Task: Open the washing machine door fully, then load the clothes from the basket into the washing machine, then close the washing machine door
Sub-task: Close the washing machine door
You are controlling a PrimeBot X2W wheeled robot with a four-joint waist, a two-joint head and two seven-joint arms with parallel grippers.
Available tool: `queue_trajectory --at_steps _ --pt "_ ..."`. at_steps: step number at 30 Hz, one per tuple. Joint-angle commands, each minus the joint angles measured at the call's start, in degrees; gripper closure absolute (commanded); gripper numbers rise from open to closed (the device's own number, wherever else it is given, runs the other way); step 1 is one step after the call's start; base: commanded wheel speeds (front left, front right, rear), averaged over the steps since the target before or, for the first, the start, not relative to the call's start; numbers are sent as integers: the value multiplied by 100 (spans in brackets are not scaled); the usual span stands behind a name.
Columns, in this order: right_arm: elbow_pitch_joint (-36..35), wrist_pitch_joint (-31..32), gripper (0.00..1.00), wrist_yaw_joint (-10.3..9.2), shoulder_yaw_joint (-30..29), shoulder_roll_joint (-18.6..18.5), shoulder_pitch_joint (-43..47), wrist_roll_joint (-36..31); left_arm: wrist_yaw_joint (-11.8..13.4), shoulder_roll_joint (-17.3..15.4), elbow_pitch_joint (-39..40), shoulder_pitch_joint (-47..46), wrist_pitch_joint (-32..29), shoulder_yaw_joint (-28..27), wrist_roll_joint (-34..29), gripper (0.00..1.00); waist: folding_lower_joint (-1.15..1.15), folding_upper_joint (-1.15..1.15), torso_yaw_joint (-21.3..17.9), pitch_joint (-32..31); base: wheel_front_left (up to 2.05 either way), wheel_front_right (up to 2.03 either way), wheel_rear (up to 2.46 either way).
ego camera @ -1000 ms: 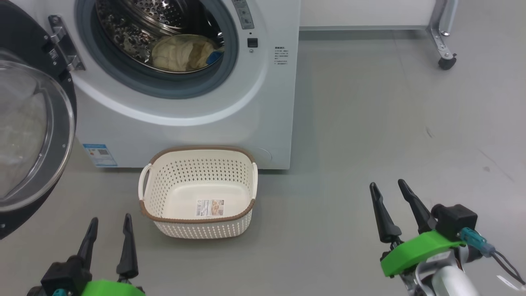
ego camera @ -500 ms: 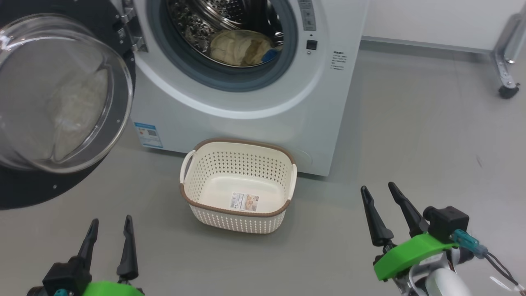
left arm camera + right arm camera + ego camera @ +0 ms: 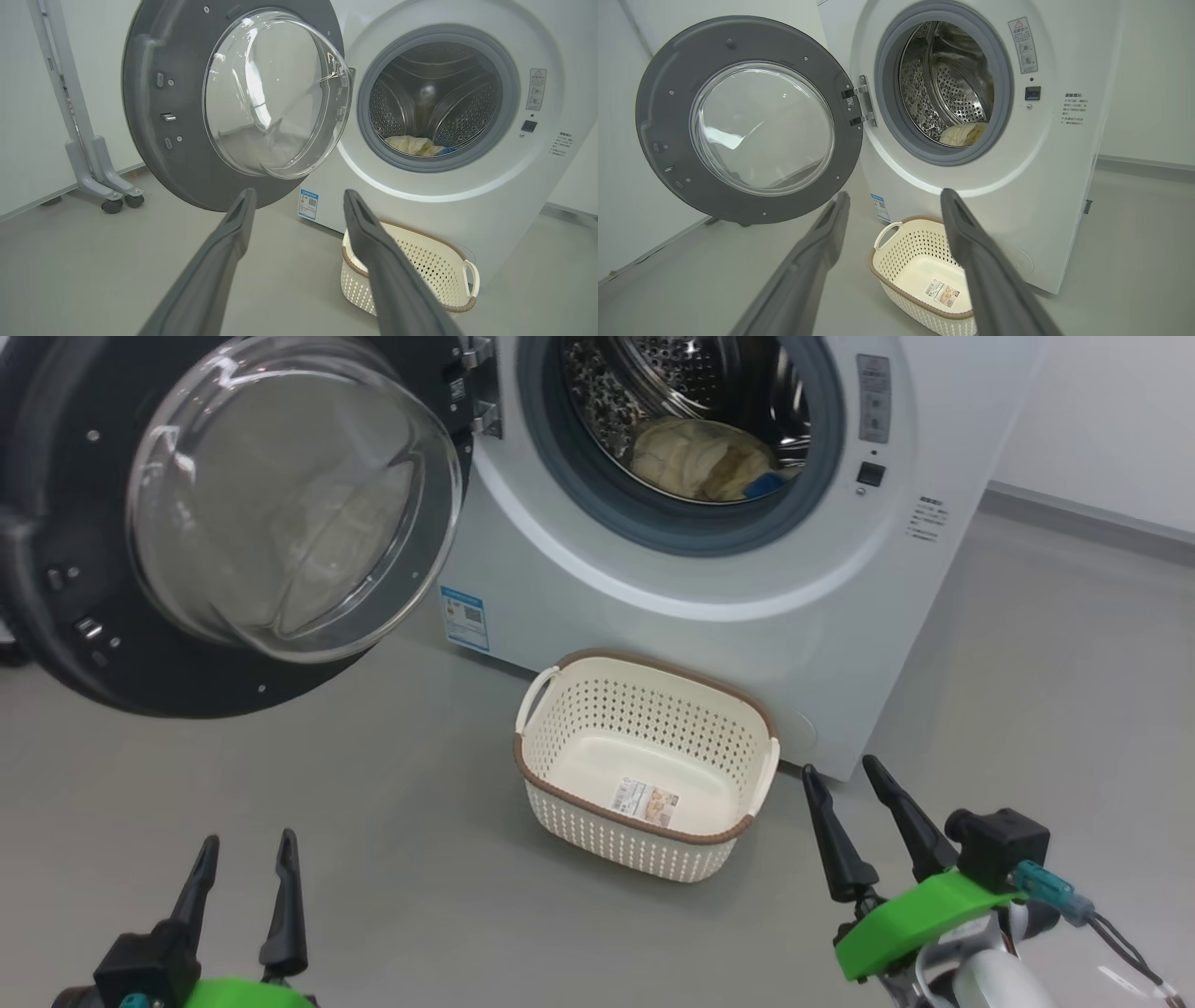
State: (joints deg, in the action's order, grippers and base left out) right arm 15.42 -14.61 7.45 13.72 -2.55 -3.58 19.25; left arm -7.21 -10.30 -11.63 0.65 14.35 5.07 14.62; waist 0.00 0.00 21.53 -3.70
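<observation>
While the clothes (image 3: 700, 462) sit just inside the washing machine (image 3: 709, 607) seal (image 3: 597, 513), basket (image 3: 616, 840) empty on the floor (image 3: 373, 803), left hand (image 3: 248, 840) and right hand (image 3: 839, 767) both gaping wide with nothing held, slamming that wide-open door (image 3: 56, 523) might pinch fabric.

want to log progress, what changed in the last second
Only the whole robot turned to its left, sliding the scene right; nothing was gripped or released. Unchanged: washing machine door wide open, clothes in the drum, basket empty, left gripper and right gripper open.
</observation>
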Motion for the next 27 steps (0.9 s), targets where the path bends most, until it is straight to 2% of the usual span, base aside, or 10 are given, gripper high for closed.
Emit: queue_trajectory --at_steps 1,5,10,27 --pt "-213 -39 0 3 129 -32 -106 44 22 -154 169 -168 33 -183 -44 0 0 0 237 -50 0 0 0" --pt "-229 -39 0 3 176 -32 -98 107 46 -204 216 -158 -12 -176 -34 0 0 0 488 -84 0 0 0" --pt "-210 -39 0 3 334 -32 -235 148 127 -247 345 -101 -10 -266 16 0 0 0 619 31 0 0 0" --pt "130 -39 0 3 840 -32 -821 209 375 -190 727 226 52 -592 153 0 0 0 828 313 0 0 0"
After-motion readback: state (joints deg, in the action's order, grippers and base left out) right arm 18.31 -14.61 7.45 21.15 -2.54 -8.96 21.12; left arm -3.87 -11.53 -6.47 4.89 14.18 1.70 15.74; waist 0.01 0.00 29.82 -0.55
